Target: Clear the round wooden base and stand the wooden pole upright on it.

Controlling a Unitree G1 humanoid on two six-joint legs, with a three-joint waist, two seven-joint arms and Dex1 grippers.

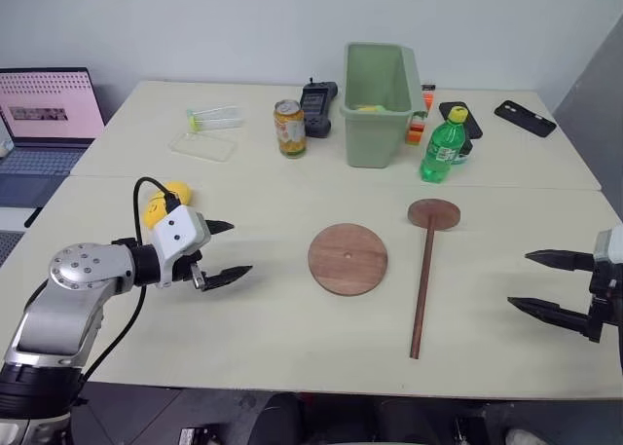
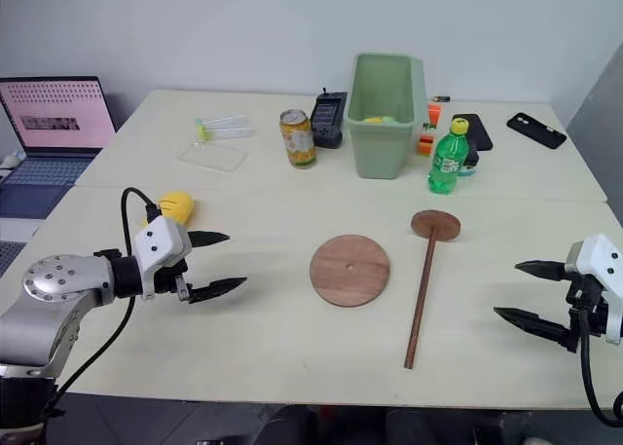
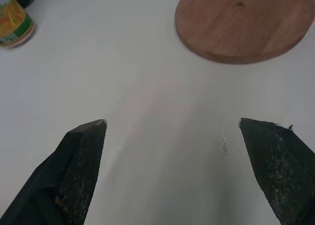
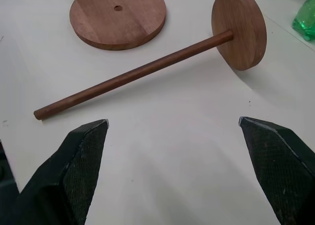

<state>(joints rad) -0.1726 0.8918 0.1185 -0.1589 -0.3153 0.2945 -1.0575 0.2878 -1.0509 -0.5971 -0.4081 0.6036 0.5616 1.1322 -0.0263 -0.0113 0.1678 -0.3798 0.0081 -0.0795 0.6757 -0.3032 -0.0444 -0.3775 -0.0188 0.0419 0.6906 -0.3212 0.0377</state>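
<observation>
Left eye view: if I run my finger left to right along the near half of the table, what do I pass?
Left gripper → round base → pole → right gripper.

We see bare table [image 1: 253, 318] between the left gripper [image 1: 226, 252] and the round wooden base [image 1: 348, 259]. The wooden pole [image 1: 422, 291] lies just right of it, with open tabletop toward the right gripper [image 1: 541, 283].
</observation>
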